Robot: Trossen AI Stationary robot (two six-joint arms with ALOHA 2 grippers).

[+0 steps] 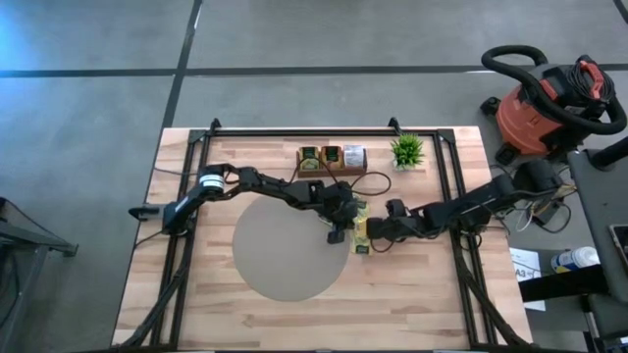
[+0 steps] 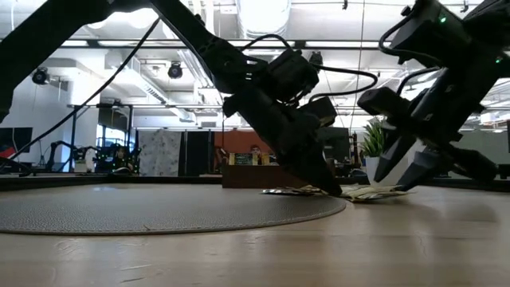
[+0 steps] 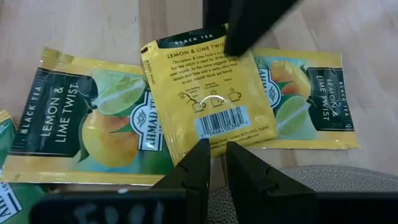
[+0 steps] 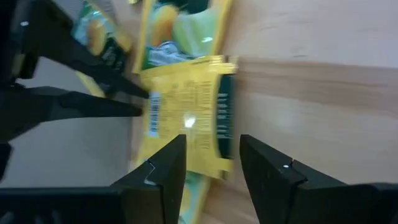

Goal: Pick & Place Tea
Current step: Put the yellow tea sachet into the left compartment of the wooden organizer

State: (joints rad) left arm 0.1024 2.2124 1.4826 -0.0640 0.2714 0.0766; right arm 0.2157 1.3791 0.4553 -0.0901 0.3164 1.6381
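A yellow tea sachet [image 3: 208, 87] lies barcode side up on two other lemon-and-lime sachets [image 3: 81, 118] [image 3: 305, 99], at the right edge of the round grey mat [image 1: 285, 255]. My left gripper [image 3: 217, 155] [image 1: 340, 232] is part open at its near edge. My right gripper [image 4: 211, 146] [image 1: 365, 238] is open and comes from the table's right. Its fingers stand either side of the same sachet [image 4: 189, 118] at the opposite end. More sachets sit in the wooden tray [image 1: 332, 173]. My left gripper is at the yellow sachet's barcode edge [image 3: 202, 144] with its two fingertips apart, slanting down from the table's left side. The sachet lies nearly flat on the sachets beneath it. My right gripper has one finger [image 3: 249, 28] over the sachet's far edge; whether it touches I cannot tell.
The three-compartment tray stands at the table's far edge, with a small potted plant [image 1: 406, 149] to its right. Both grippers work close together over the sachet pile [image 2: 374, 191]. A red vacuum [image 1: 549, 98] stands on the floor beyond the table's far right corner.
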